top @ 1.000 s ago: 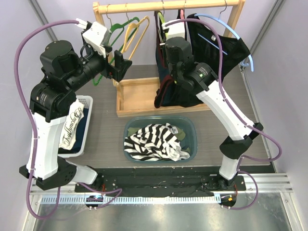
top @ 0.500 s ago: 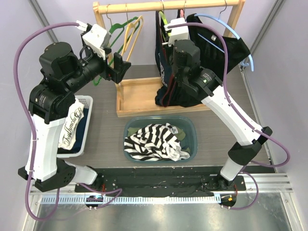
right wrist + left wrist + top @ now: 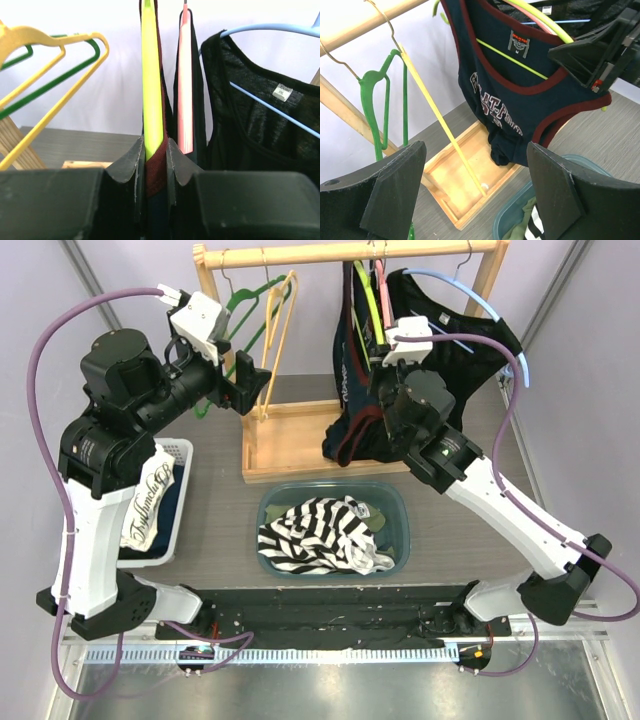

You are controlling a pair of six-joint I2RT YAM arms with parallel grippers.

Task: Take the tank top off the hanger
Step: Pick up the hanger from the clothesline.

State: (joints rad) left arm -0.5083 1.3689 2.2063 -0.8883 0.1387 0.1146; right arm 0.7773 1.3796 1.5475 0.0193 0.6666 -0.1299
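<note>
Right claw [image 3: 154, 150] grips tank top [image 3: 155, 176], seemingly hanger [image 3: 151, 75] too.

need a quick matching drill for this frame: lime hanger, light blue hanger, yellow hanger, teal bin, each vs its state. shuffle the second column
Things:
1. lime hanger
2. light blue hanger
3. yellow hanger
4. teal bin

States:
A. holds a striped garment
B. bare, hanging on the rail
C. caught with the navy tank top in the right gripper
D. carries a black top

Pairs: 1-C, 2-D, 3-B, 4-A
</note>
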